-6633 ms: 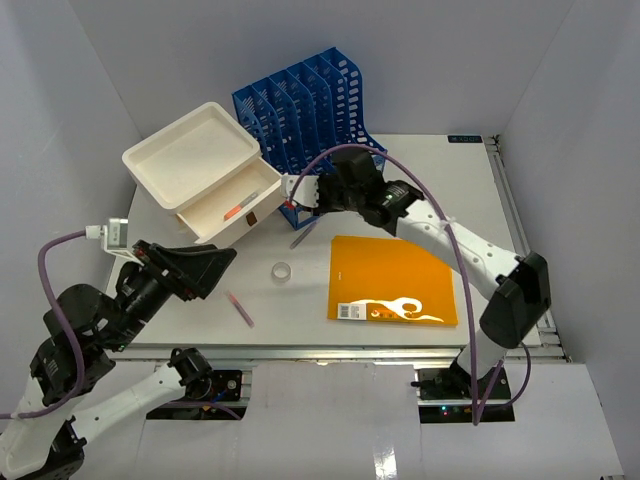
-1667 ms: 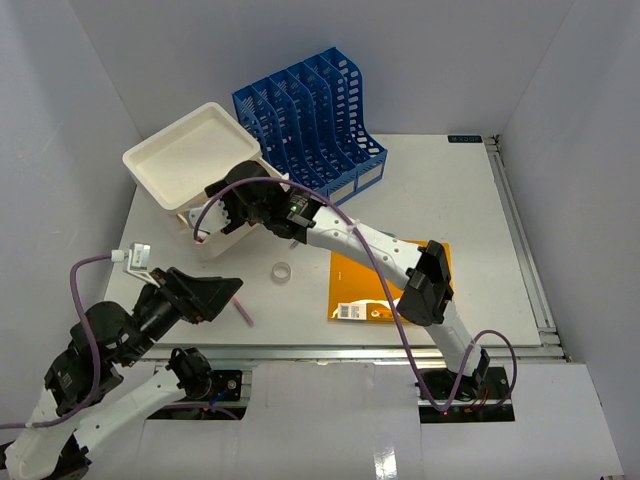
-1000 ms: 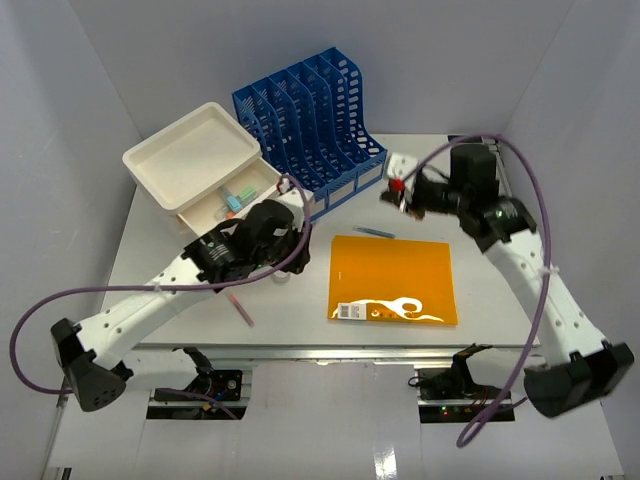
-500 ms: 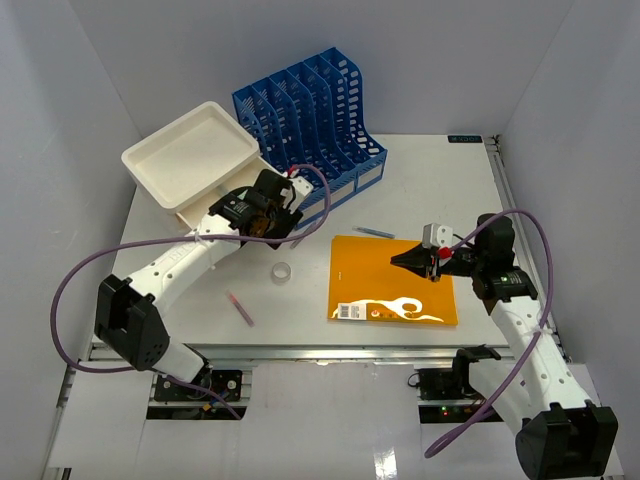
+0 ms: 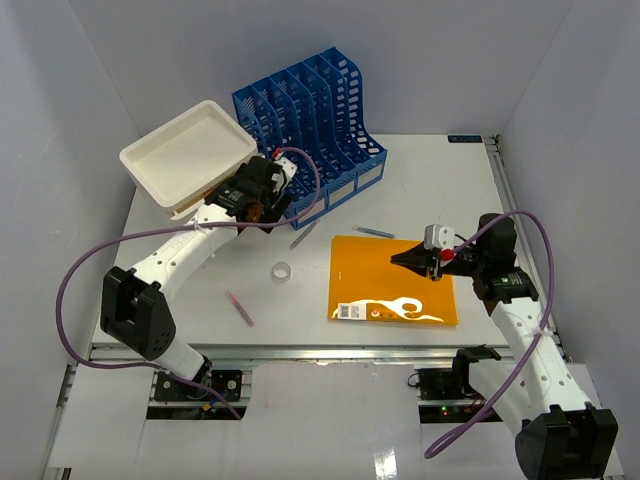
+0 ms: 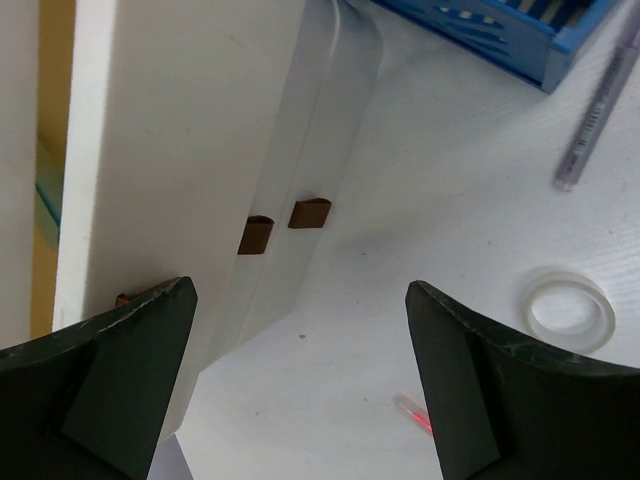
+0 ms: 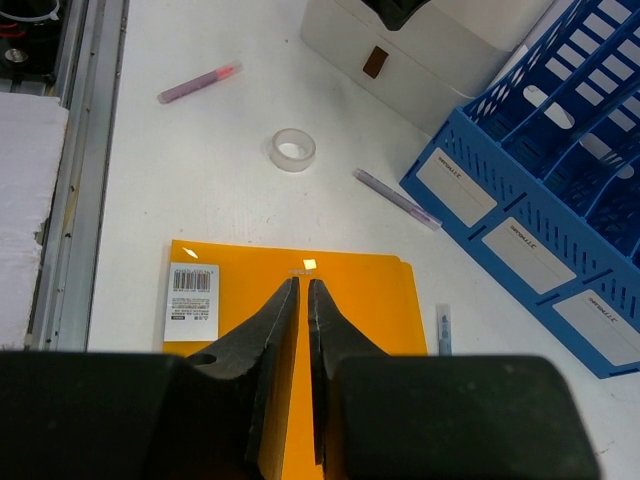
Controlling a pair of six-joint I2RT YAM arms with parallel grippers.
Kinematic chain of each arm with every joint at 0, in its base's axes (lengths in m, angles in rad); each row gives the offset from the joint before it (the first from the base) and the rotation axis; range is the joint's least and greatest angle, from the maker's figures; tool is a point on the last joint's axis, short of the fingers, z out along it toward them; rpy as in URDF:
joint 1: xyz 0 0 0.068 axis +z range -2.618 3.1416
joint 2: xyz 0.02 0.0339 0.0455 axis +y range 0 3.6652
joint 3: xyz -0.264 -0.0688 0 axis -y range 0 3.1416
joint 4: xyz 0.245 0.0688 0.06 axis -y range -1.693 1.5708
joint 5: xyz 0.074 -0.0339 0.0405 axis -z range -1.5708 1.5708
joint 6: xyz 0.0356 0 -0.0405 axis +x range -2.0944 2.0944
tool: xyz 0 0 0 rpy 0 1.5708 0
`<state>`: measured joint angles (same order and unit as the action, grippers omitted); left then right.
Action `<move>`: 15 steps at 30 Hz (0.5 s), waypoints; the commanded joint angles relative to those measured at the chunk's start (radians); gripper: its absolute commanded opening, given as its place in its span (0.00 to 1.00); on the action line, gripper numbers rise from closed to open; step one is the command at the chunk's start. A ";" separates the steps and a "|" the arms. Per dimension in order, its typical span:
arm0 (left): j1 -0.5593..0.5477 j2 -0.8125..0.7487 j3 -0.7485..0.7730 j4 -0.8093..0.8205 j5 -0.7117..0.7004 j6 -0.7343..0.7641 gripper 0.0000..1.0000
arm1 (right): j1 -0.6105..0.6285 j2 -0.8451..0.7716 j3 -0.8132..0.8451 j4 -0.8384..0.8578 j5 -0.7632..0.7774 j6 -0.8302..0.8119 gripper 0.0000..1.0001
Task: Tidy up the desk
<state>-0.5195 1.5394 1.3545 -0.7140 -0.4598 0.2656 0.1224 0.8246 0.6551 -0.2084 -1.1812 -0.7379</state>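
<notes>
Right fingers, pressed together, apparently hover above desk.

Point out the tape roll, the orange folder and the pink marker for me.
tape roll point(image 6: 570, 342), left wrist view, near band of the ring.
orange folder point(image 5: 385, 278), top external view, middle of its cover.
pink marker point(image 5: 240, 308), top external view, middle of its barrel.

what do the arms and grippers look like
The left arm and right arm have white links and black joints; a purple cable loops from each. The left gripper and right gripper have dark, tapering fingers. A white block with a red spot sits by the right wrist.
</notes>
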 commanded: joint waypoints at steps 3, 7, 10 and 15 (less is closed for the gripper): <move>0.095 0.036 0.057 0.076 -0.051 -0.009 0.98 | -0.013 -0.004 -0.014 0.029 -0.017 0.005 0.15; 0.113 0.053 0.070 0.099 -0.077 -0.023 0.98 | -0.016 -0.008 -0.014 0.028 -0.013 0.005 0.15; 0.118 0.049 0.077 0.099 -0.071 -0.049 0.98 | -0.019 -0.011 -0.015 0.026 -0.011 0.005 0.15; 0.117 -0.077 0.005 0.094 0.114 -0.215 0.86 | -0.024 -0.013 -0.017 0.027 -0.010 0.006 0.14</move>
<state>-0.4233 1.6085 1.3830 -0.6554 -0.4533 0.2020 0.1096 0.8238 0.6426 -0.2066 -1.1803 -0.7376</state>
